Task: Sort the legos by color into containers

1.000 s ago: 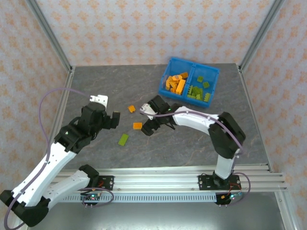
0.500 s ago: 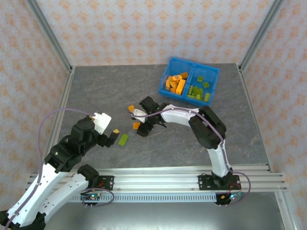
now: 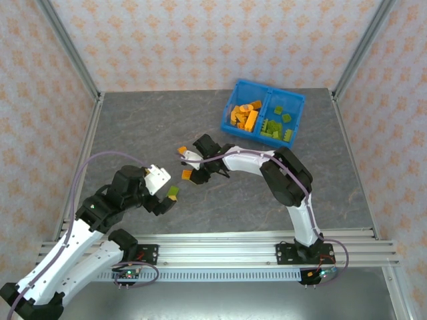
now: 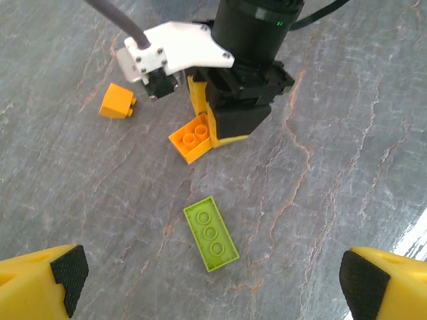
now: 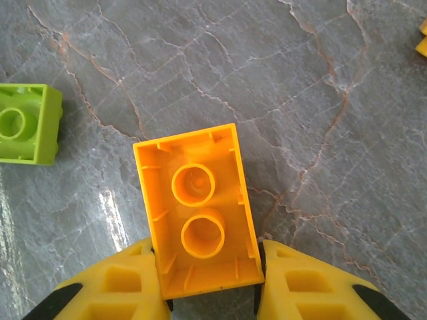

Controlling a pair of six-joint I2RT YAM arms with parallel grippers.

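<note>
Right gripper (image 5: 208, 283) is pinching orange brick (image 5: 197, 207) by one end | left gripper (image 4: 213, 283) is hanging wide over green brick (image 4: 211, 233) | risk: shallow grip slipping; brick dropping short of blue bin (image 3: 300, 115)

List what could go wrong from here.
1. The right tool pinches the orange brick only at one end, so it may twist or slip during the carry to the bin.
2. The left tool hangs open over the green brick, close beside the right tool; descending now could make the arms collide.
</note>
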